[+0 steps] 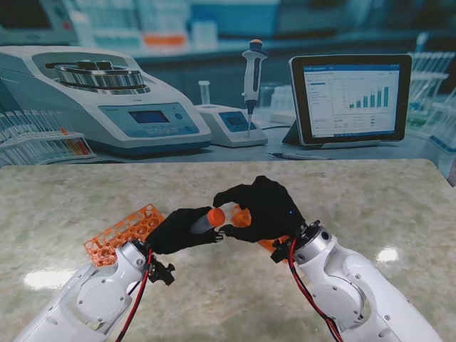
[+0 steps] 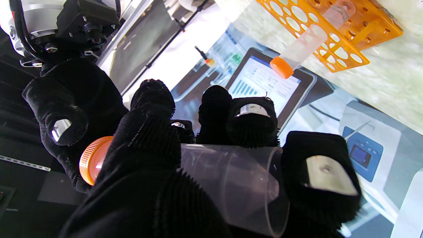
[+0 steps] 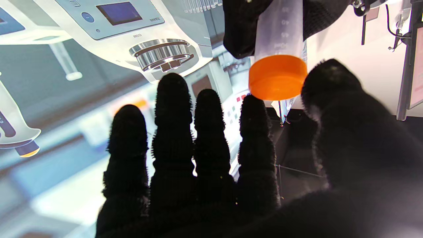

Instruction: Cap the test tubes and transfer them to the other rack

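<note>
The left hand (image 1: 178, 229) is clenched around a clear tube (image 1: 205, 221), holding it above the desk (image 1: 228, 185) near the centre, with the tube lying roughly level and its orange cap (image 1: 216, 214) pointing toward the right hand (image 1: 263, 209). In the left wrist view the tube (image 2: 231, 181) crosses the palm, pinned by the thumb and the curled fingers (image 2: 150, 99), and the cap (image 2: 91, 158) projects past the thumb. The right hand is arched over the capped end with its fingers spread; the right wrist view shows the cap (image 3: 277, 77) between the index fingertip (image 3: 256, 109) and the thumb (image 3: 330, 82), close to both, but whether they press it cannot be told. An orange rack (image 1: 125, 231) lies on the desk to the left of the left hand, partly hidden by the left arm. In the left wrist view a second capped tube (image 2: 305, 43) stands in a rack (image 2: 347, 56). A further orange piece (image 1: 274, 244) shows under the right hand, mostly hidden.
</note>
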You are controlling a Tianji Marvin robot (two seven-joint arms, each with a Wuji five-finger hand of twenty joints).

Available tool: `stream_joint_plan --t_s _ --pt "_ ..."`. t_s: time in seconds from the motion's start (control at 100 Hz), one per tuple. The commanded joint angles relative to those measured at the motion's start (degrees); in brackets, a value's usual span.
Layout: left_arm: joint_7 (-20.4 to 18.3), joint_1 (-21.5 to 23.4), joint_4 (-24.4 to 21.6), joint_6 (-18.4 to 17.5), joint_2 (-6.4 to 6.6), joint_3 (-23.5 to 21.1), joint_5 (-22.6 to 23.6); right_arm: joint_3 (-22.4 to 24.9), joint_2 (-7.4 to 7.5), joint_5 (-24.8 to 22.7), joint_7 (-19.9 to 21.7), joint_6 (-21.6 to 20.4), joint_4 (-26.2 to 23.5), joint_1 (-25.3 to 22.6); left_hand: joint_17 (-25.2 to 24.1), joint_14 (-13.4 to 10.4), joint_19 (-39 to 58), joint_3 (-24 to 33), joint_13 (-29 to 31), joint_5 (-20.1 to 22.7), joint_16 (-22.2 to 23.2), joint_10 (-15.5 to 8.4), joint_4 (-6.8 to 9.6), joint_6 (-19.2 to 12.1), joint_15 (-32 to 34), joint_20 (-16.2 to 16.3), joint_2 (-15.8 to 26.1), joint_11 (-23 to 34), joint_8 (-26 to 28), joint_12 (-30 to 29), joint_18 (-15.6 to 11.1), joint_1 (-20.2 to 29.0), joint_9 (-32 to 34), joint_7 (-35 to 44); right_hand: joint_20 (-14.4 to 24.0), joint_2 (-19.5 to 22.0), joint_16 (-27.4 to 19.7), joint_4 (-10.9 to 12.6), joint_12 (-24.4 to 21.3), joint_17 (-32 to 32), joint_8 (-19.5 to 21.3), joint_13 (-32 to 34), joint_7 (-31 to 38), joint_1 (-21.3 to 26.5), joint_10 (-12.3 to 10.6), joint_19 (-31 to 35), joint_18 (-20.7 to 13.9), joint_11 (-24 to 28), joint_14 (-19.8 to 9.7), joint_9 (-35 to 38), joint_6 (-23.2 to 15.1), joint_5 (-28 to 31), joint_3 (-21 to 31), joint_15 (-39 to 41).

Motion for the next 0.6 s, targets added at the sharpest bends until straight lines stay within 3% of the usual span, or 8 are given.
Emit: stream_joint_plan --t_s 0.0,0.48,0.57,0.59 --pt "-0.3 0.2 -0.3 -0.1 0.02 0.0 0.0 -0.5 -0.07 -0.4 0.0 0.5 0.3 0.1 1.7 -0.4 7.6 0.4 2.1 0.5 0.6 -1.6 -0.01 -3.0 2.1 -0.7 3.0 -0.3 1.9 -0.4 -5.5 1.9 0.5 1.8 1.0 -2.2 -0.7 0.5 -0.2 0.2 1.0 0.1 -0.4 -1.0 -1.1 -0.4 0.9 0.0 -1.3 0.4 0.9 0.7 -0.9 -1.1" --pt "-0.4 0.0 -0.1 -0.1 0.03 0.3 -0.1 -1.9 -0.16 -1.1 -1.1 1.3 1.1 1.3 1.7 -0.4 7.6 0.4 2.1 0.5 0.6 -1.5 -0.01 -3.0 2.1 -0.7 3.0 -0.3 1.9 -0.4 -5.5 1.9 0.5 1.8 0.3 -1.9 -0.6 0.5 1.1 3.7 5.2 3.8 2.4 2.2 -1.3 -0.1 0.5 2.6 -2.2 4.8 -0.7 4.7 -0.1 -0.2" --pt "-0.4 -0.1 -0.1 -0.1 0.04 0.4 -0.2 -2.1 -0.22 -0.6 -0.9 1.5 1.3 1.6 1.7 -0.4 7.6 0.4 2.1 0.5 0.6 -1.6 -0.01 -3.0 2.1 -0.7 3.0 -0.3 1.9 -0.4 -5.5 1.9 0.6 1.8 0.0 -1.7 -0.8 -2.8 1.3 4.1 4.6 4.6 3.9 5.2 -1.5 0.2 0.5 3.0 -2.2 5.8 -1.8 4.8 -1.7 -0.2" --pt "-0.5 -0.1 -0.1 -0.2 0.04 0.4 -0.2 -2.1 -0.23 -0.4 -0.8 1.6 1.4 1.7 1.7 -0.5 7.6 0.4 2.1 0.5 0.6 -1.6 -0.02 -3.0 2.0 -0.7 3.0 -0.3 1.9 -0.4 -5.5 1.9 0.6 1.8 -0.2 -1.6 -0.9 -3.2 1.4 4.3 2.4 4.8 6.3 6.0 -1.5 0.4 0.4 3.1 -2.2 6.1 -2.1 4.3 -2.3 -0.1"
